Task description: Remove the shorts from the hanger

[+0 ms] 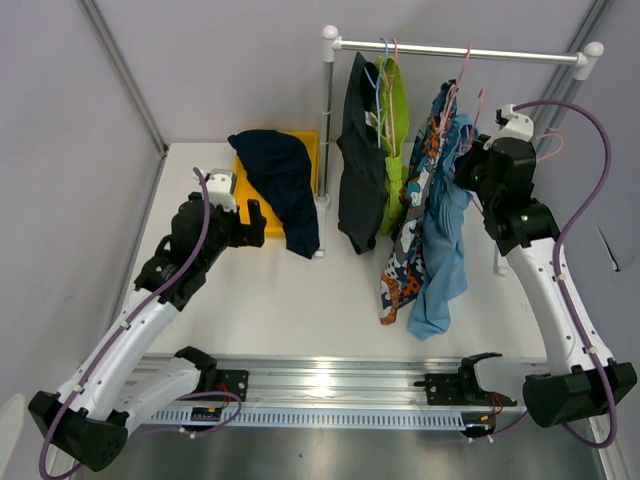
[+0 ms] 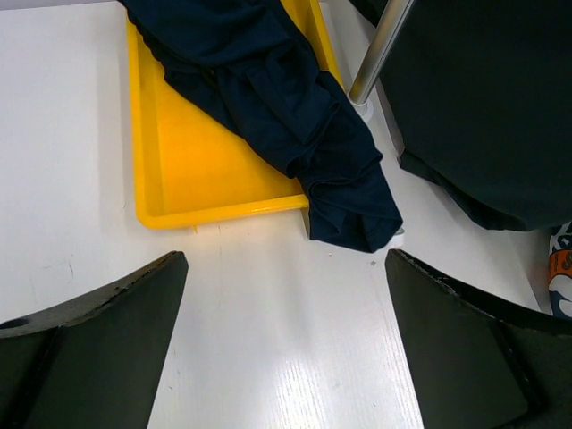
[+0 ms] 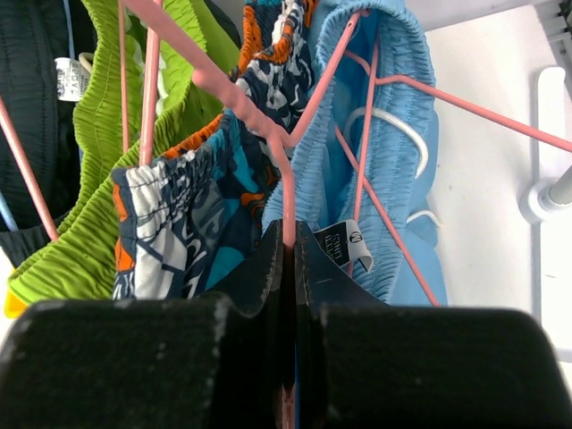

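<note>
White table (image 1: 300, 300) boxed in by grey walls (image 1: 230, 60); metal rack (image 1: 450, 50) at back, hung with charcoal shorts (image 1: 360, 180), lime green shorts (image 1: 398, 100), patterned shorts (image 1: 405, 260); light blue shorts (image 1: 440, 280) on a hanger off the rack. Navy shorts (image 1: 285, 190) draped over yellow tray (image 2: 179, 161), left. Right wrist only: right gripper (image 3: 288, 241) clamped on pink hanger (image 3: 287, 188). Left wrist: left gripper (image 2: 286, 264) spread wide, empty, near tray.

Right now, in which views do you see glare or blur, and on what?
Top external view: strong glare on the silver metal rail. Left wrist view: the yellow plastic tray and navy fabric shorts are sharp; the left gripper's black fingers show little detail. Right wrist view: the right gripper, shut on the pink wire hanger, blurs close to the lens.
</note>
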`<state>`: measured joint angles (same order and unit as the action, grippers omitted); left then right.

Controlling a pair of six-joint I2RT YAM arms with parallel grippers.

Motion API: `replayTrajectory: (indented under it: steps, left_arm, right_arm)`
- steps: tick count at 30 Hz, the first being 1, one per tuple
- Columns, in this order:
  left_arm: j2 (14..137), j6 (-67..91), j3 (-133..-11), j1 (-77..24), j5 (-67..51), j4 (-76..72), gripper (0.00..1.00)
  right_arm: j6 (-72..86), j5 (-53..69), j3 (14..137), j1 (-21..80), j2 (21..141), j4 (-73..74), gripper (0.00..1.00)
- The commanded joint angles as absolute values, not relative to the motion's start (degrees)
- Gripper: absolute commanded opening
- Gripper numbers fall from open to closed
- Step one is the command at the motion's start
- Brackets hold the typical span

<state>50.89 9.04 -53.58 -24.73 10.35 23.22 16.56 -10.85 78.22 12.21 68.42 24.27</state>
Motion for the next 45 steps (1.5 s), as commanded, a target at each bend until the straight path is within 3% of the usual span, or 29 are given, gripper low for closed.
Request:
replayTrajectory:
  steps: [1, 9, 13, 16, 20, 26, 32, 41, 45]
  left_arm:
    - [50.8, 9.1, -53.4, -24.9, 11.0, 22.1, 0.99]
    - [51.1, 8.8, -53.6, -25.0, 10.1, 22.0, 0.99]
    - [51.3, 7.4, -55.6, -30.9, 2.2, 21.9, 0.99]
    - [52.9, 6.3, -58.2, -43.7, -1.8, 20.5, 0.99]
    - [58.4, 8.3, -60.6, -64.5, 1.7, 13.8, 0.99]
    - [75.6, 9.6, -67.8, -78.1, 5.7, 1.1, 0.99]
    - [89.6, 7.8, -81.2, -81.8, 7.9, -1.3, 0.99]
    - [98.2, 6.5, -86.2, -81.8, 8.0, -5.1, 0.99]
    - [99.8, 6.9, -85.8, -81.8, 9.2, -5.6, 0.86]
  right_arm:
    - [18.6, -10.3, 77.5, 12.4, 63.5, 19.2, 0.0]
    - [24.0, -11.5, 69.1, 15.8, 50.6, 26.6, 0.0]
    - [26.7, -11.9, 67.0, 19.0, 43.8, 32.0, 0.0]
    - [28.3, -13.3, 66.5, 21.0, 39.6, 35.6, 0.0]
    - [28.5, -15.6, 66.4, 21.2, 38.8, 38.4, 0.0]
    - [29.7, -19.0, 66.8, 21.4, 40.0, 38.7, 0.0]
    - [31.6, -19.6, 67.4, 21.4, 40.5, 39.3, 0.0]
    - [32.8, -20.1, 70.0, 21.4, 40.7, 41.2, 0.0]
    - [32.5, -20.4, 72.1, 21.4, 41.0, 42.0, 0.0]
